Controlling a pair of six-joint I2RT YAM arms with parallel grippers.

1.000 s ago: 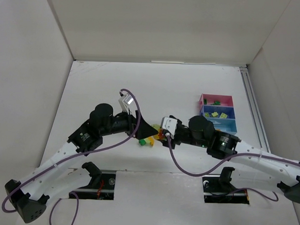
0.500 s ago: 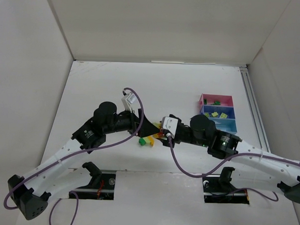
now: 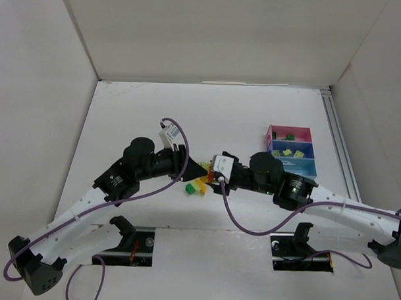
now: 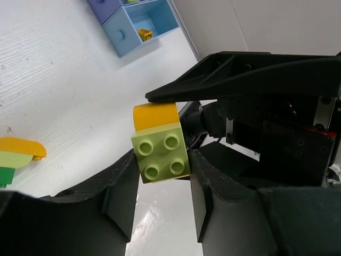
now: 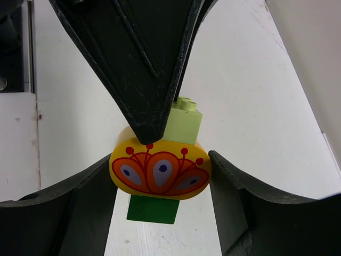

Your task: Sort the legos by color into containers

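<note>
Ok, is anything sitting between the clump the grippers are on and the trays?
Nothing loose shows on the table between the clump and the trays. The right arm itself lies over that stretch in the top view, hiding part of it. The loose bricks lie on the near side, off that line.

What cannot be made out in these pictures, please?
Top external: what the left gripper and right gripper hold, hidden between them.
Left wrist: yellow brick, behind the pale green brick.
Right wrist: dark green brick, partly behind the yellow brick.
Left wrist: dark blue tray, cut by top edge.
</note>
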